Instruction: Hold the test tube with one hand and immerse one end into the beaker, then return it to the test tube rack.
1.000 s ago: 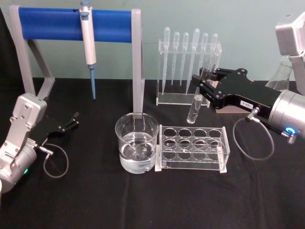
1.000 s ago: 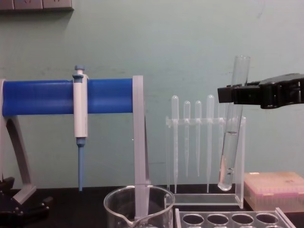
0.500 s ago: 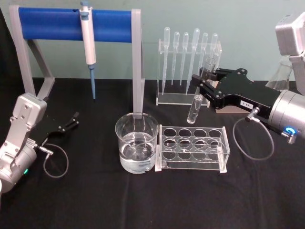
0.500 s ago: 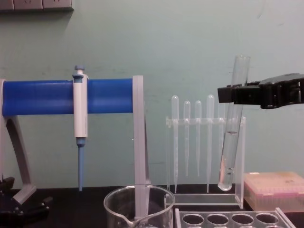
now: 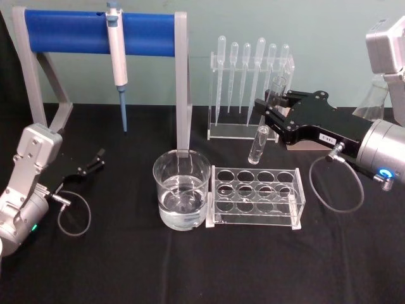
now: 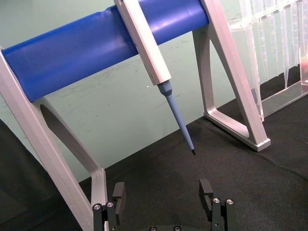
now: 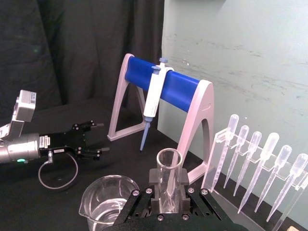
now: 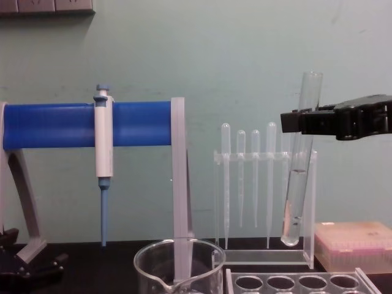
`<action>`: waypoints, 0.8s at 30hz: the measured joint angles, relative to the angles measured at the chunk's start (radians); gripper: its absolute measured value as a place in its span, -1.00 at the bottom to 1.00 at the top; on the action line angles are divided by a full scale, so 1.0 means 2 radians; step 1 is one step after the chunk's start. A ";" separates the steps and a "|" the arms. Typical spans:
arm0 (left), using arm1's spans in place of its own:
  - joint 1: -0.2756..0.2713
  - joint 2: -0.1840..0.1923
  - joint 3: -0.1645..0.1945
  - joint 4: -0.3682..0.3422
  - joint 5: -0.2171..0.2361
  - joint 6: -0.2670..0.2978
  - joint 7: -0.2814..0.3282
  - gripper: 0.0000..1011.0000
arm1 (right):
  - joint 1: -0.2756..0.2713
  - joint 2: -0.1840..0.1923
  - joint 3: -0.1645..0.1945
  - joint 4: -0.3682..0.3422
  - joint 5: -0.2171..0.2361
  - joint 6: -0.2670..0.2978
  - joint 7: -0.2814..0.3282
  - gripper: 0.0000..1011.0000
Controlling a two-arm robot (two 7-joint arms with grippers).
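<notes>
Step judged: carry to beaker (image 5: pixel 181 190). Test tube (image 8: pixel 296 196) pinched by right gripper (image 7: pixel 169 190) above rack (image 5: pixel 297 190). Next: shifted over beaker, lowered. Left gripper (image 6: pixel 162 188) spread, parked.

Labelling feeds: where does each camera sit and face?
Head: high, looking down on the table; left pincer and right pincer show.
Chest: low, looking across; right pincer holds the test tube.
Left wrist: behind the open left pincer, facing the blue stand.
Right wrist: behind the right pincer, facing the beaker.
Head and chest share the test tube.
</notes>
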 joint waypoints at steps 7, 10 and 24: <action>0.000 0.000 0.000 0.000 0.000 0.000 0.000 0.98 | 0.000 0.000 0.000 0.000 0.000 0.000 0.000 -0.55; 0.000 0.000 0.000 0.000 0.000 0.000 0.000 0.98 | 0.000 0.000 0.000 0.000 0.000 0.000 0.000 -0.55; 0.000 0.000 0.000 0.000 0.000 0.000 0.000 0.98 | 0.000 0.000 0.000 0.000 0.000 0.000 0.000 -0.55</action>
